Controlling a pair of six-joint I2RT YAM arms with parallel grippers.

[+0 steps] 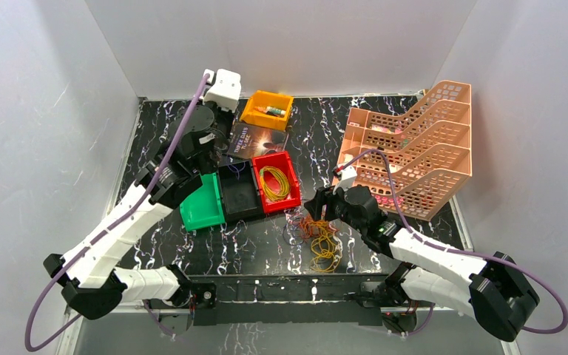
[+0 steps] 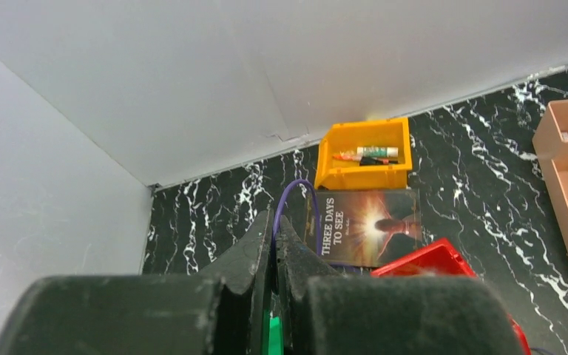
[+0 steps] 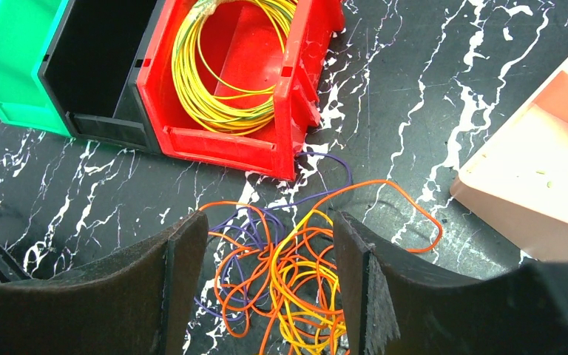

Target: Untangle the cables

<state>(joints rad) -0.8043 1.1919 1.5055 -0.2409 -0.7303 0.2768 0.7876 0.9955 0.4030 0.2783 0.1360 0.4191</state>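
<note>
The cables (image 1: 319, 238) lie as a tangle of orange, yellow and purple wire loops on the black marble table, in front of the red bin. My right gripper (image 1: 315, 207) is open just above the tangle. In the right wrist view its fingers (image 3: 185, 244) straddle the bunch (image 3: 296, 266), empty. My left gripper (image 1: 220, 157) is raised over the green and black bins. In the left wrist view it (image 2: 277, 218) is shut on a thin purple cable loop (image 2: 303, 194) that arches above the fingertips. A yellow-green coil (image 3: 225, 66) lies in the red bin (image 1: 290, 200).
A green bin (image 1: 201, 205), a black bin (image 1: 238, 194) and the red bin stand side by side mid-table. A book (image 1: 257, 139) and a yellow bin (image 1: 266, 109) are behind them. A peach file rack (image 1: 414, 148) stands at the right. White walls enclose the table.
</note>
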